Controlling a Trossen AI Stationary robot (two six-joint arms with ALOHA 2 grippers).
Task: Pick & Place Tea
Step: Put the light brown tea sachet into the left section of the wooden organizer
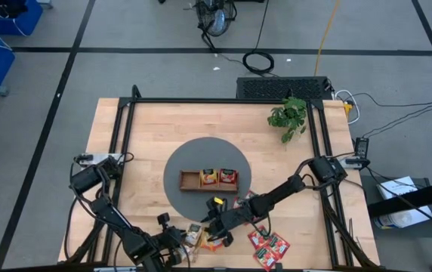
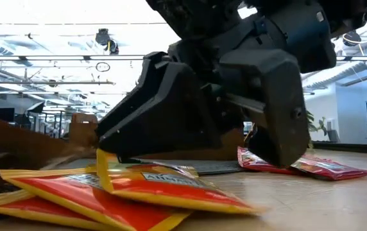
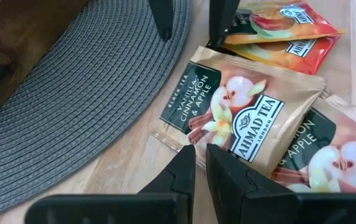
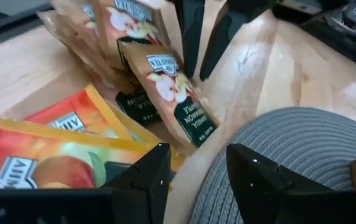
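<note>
At the tabletop's near edge, beside the grey mat: right pincer partly open and empty, low over the orange tea sachets. Left pincer nearly clenched, apparently empty, touching the beige sachets beside them. Red sachets further right. Tray already holding two. Best to straddle one orange edge only, close firmly, lift straight up, keeping clear of the left pincer close by.
</note>
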